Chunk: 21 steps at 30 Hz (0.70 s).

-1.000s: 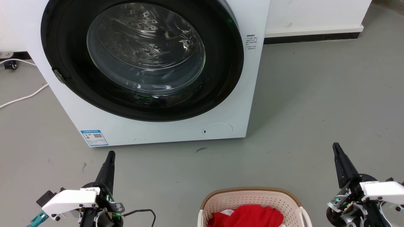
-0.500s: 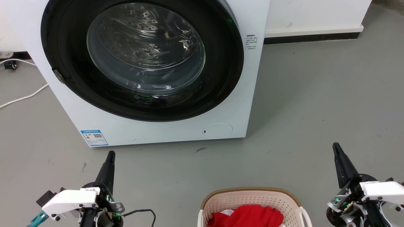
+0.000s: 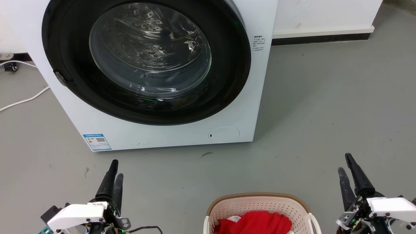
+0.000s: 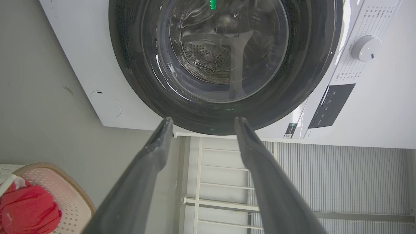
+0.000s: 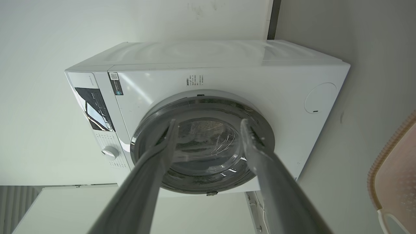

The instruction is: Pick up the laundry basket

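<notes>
Your left tool [image 3: 117,168] has its two dark fingers apart with nothing between them. The left wrist view shows a clear gap, with the fingertips framing the lower part of the washing machine [image 3: 162,136] door. Your right tool [image 3: 344,162] is likewise parted and empty, and the right wrist view shows its fingers spread in front of the round glass door [image 3: 149,48]. Both tools hang above the grey floor [image 3: 325,113] with their fingers pointing toward the machine, and neither touches anything.

The laundry basket [image 3: 256,196] stands on the floor in front of the machine and well apart from it. It sits between your two tools, nearer the right one, and the bottom edge of the head view cuts it off. You can see its brown rim and cream perforated wall, with a white handle [image 3: 314,222] on the right side. A red garment [image 3: 256,222] lies inside it.

A white cable [image 3: 22,100] runs over the floor by the machine's left side, and a blue label [image 3: 97,141] sits low on the machine's front.
</notes>
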### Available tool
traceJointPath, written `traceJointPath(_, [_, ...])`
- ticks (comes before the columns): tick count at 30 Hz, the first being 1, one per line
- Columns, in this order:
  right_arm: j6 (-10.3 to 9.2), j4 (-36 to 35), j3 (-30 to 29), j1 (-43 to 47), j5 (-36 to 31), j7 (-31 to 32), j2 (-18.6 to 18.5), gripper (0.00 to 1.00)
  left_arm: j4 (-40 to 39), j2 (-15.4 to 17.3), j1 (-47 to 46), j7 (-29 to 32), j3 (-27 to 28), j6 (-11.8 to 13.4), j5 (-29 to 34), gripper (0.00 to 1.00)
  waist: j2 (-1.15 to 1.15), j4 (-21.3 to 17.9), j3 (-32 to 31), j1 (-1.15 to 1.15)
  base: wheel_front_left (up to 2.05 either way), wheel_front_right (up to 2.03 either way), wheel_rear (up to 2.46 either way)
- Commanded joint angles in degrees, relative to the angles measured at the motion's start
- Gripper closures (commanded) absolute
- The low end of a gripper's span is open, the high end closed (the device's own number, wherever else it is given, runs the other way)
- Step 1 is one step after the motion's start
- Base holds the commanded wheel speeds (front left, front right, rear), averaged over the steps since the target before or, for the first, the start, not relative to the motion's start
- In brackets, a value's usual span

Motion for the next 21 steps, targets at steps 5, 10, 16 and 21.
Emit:
traceJointPath(5, [0.01, -2.6, -0.1, -0.6, -6.09, -1.86, -0.13, 0.0, -2.22, 0.18, -1.02, -1.86, 0.07, 0.06, 5.86, 0.0, 0.0, -0.02, 0.09, 0.0, 0.0, 0.0, 0.0])
traceJointPath(10, [0.01, -4.74, 0.34, -0.04, -13.77, -3.21, -0.15, 0.0, -3.78, 0.2, -0.91, -3.22, -0.38, 1.0, 12.36, 0.0, 0.0, -0.05, 0.17, 0.0, 0.0, 0.0, 0.0])
traceJointPath(16, [0.01, -6.79, 1.11, 0.61, -22.2, -4.75, -0.17, 0.0, -5.15, 0.22, -0.58, -4.74, -1.71, 2.69, 19.71, 0.0, 0.0, -0.06, 0.21, 0.0, 0.0, 0.0, 0.0])
traceJointPath(21, [0.01, -8.44, 2.06, 1.16, -29.66, -5.95, -0.19, 0.0, -5.83, 0.23, -0.44, -5.95, -2.82, 3.83, 25.5, 0.0, 0.0, -0.03, 0.23, 0.0, 0.0, 0.0, 0.0])
